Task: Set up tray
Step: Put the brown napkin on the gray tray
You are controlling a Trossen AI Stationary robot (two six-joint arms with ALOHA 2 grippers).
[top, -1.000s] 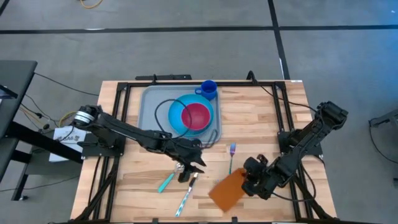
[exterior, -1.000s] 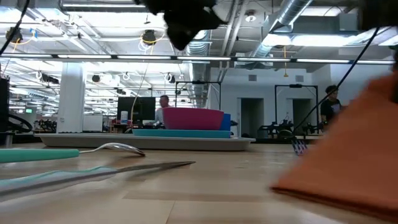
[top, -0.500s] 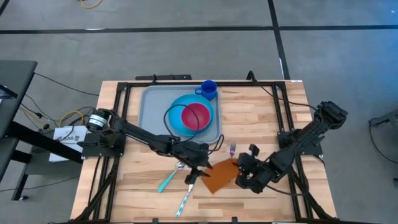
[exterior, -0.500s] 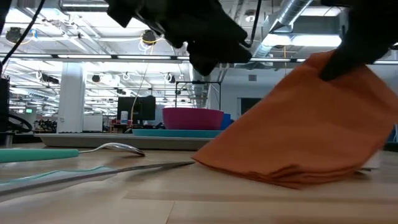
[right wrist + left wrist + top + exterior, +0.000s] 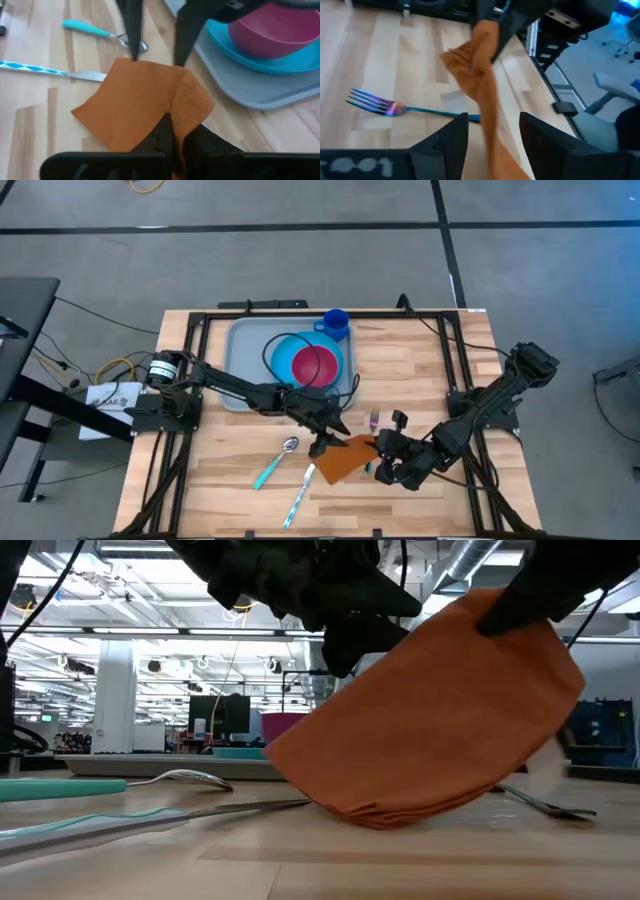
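Note:
The light grey-blue tray lies at the table's far middle. It carries a blue plate with a pink bowl. A rust-orange napkin stands tilted near the table's near middle, its lower fold on the wood. My right gripper is shut on the napkin's right side. My left gripper is open at the napkin's left edge, one finger on either side of the cloth. My right gripper pinches a bunched-up edge of the napkin between its two fingers, coming slanting from the table's right and near side. The cloth rises tilted from the hold with its lower fold on the table. Whether my left gripper touches the napkin, I cannot tell.
A blue cup stands on the tray's far right corner. An iridescent fork lies just beyond the napkin. A teal spoon and a patterned knife lie to its left. Black frame rails line the table's left and right sides.
My right gripper has moved toward the table's left and far side, dragging the napkin along and raising its held edge higher, so only its lower fold stays on the wood. My left gripper has moved right from above the spoon and knife to the napkin's left edge.

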